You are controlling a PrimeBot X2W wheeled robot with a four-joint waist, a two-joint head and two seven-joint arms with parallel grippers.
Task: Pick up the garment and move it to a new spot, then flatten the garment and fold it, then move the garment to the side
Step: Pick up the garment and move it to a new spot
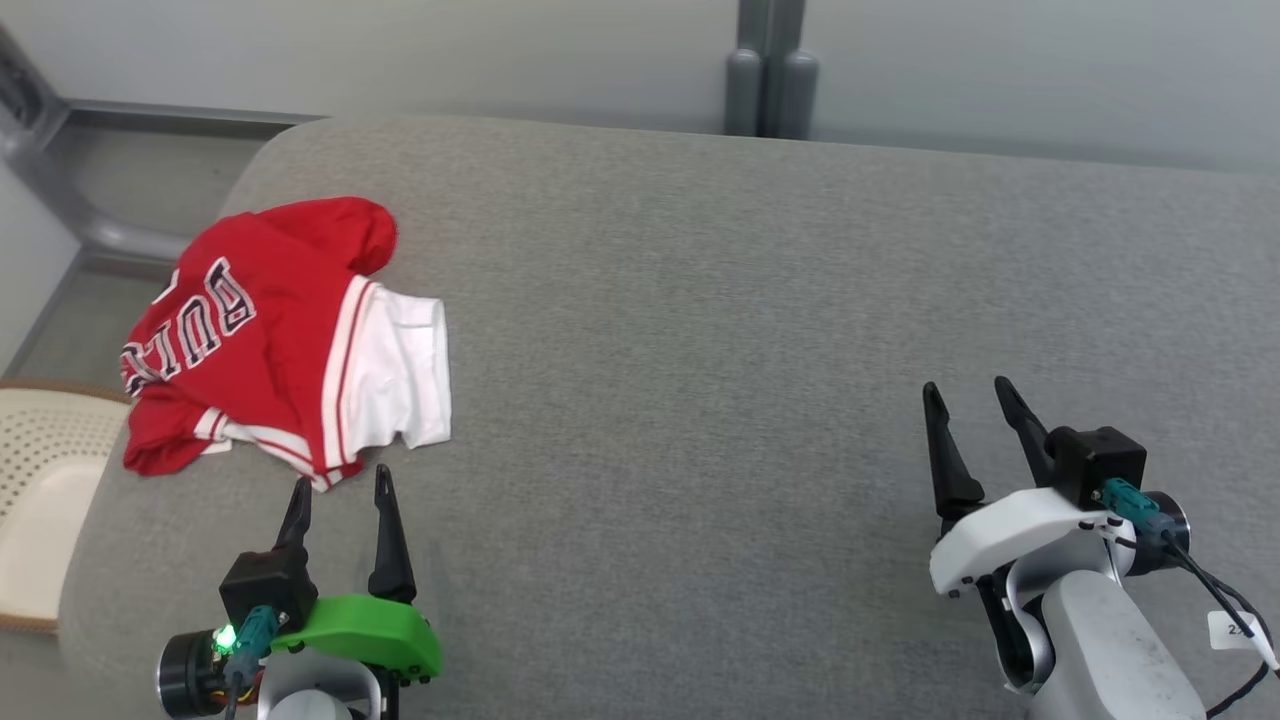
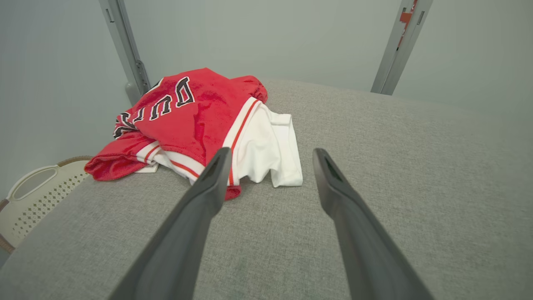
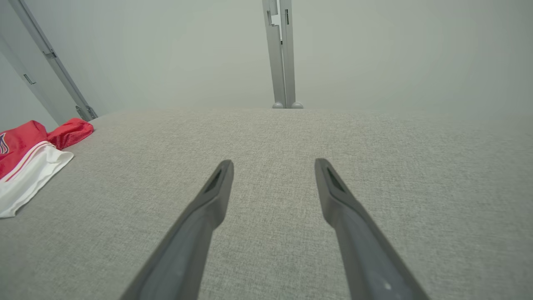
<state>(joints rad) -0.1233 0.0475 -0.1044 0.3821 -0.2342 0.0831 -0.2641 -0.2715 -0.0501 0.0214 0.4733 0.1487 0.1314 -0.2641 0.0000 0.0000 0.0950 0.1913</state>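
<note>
The garment (image 1: 285,335) is a red and white jersey with black lettering, crumpled in a heap at the left of the grey padded surface (image 1: 750,330). My left gripper (image 1: 342,490) hovers just in front of its near edge, open, nothing between the fingers. In the left wrist view the garment (image 2: 200,125) lies just beyond the open left gripper (image 2: 270,156). My right gripper (image 1: 968,392) stands open far to the right, over bare grey fabric. The right wrist view shows the right gripper (image 3: 272,164) open, with the garment (image 3: 31,164) at the far left edge.
A cream perforated basket (image 1: 45,480) sits off the left edge of the surface, below its level. Grey metal posts (image 1: 770,70) and a pale wall stand behind the far edge. The middle and right of the surface are bare fabric.
</note>
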